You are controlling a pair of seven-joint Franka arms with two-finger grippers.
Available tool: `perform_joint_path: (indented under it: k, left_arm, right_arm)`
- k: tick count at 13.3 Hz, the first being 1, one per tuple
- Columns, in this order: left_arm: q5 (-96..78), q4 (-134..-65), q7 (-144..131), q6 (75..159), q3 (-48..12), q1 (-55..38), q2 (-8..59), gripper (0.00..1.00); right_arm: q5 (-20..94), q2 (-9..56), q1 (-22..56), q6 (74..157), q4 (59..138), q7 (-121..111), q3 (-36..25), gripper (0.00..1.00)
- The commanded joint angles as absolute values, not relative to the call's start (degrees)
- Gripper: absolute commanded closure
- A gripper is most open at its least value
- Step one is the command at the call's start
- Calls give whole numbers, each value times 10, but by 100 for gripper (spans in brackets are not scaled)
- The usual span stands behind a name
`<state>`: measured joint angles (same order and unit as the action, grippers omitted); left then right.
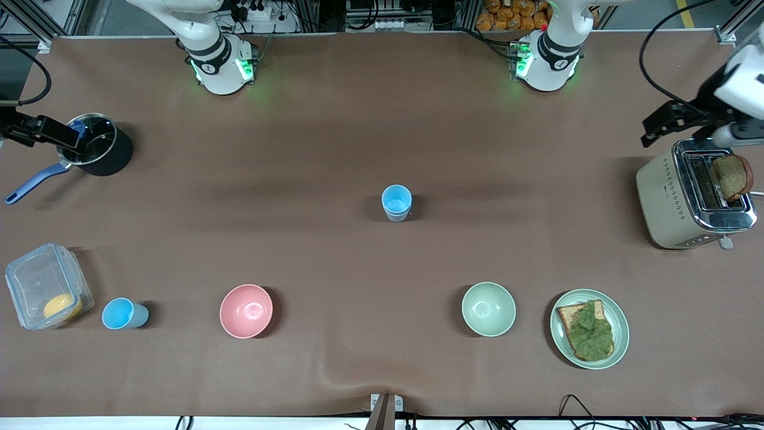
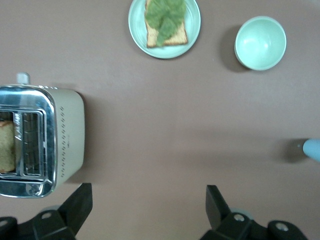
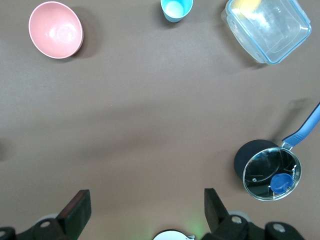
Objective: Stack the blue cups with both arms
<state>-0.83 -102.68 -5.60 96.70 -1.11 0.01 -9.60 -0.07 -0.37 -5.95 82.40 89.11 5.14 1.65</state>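
A light-blue cup [image 1: 396,203] stands upright at the middle of the table; two rims show, one nested in the other. Its edge shows in the left wrist view [image 2: 313,149]. Another blue cup [image 1: 124,314] stands alone beside the clear box, toward the right arm's end; it also shows in the right wrist view [image 3: 176,9]. My left gripper [image 1: 662,125] is open and empty, high over the toaster's end of the table [image 2: 147,192]. My right gripper [image 1: 45,132] is open and empty, high beside the black pot [image 3: 146,197].
A pink bowl [image 1: 246,310] and a pale green bowl [image 1: 488,309] stand near the front camera. A plate with toast and lettuce [image 1: 590,328], a toaster [image 1: 692,194] holding bread, a black pot [image 1: 98,150] and a clear box [image 1: 46,286] line the table's ends.
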Motion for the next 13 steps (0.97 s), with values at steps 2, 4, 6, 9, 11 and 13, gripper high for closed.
perform_joint_path:
  k: [2,4,6,9,11,13]
  left_arm:
    - [6,-984,-55,954,-14,4,-79,0]
    - [5,-983,-51,949,-14,4,-79,0]
    - [5,-982,-57,950,-15,4,-77,0]
    - [5,-982,-58,950,-16,4,-75,0]
    - [4,-982,-58,950,-15,5,-74,0]
    - [4,-982,-59,950,-15,4,-74,0]
  right_arm:
    - [2,-8,-53,823,882,55,25,0]
    - [2,-8,-55,820,883,54,25,0]
    - [2,-8,-54,820,883,54,25,0]
    - [3,-8,-56,820,884,54,25,0]
    - [3,-8,-56,820,883,54,25,0]
    - [3,-8,-57,820,884,54,25,0]
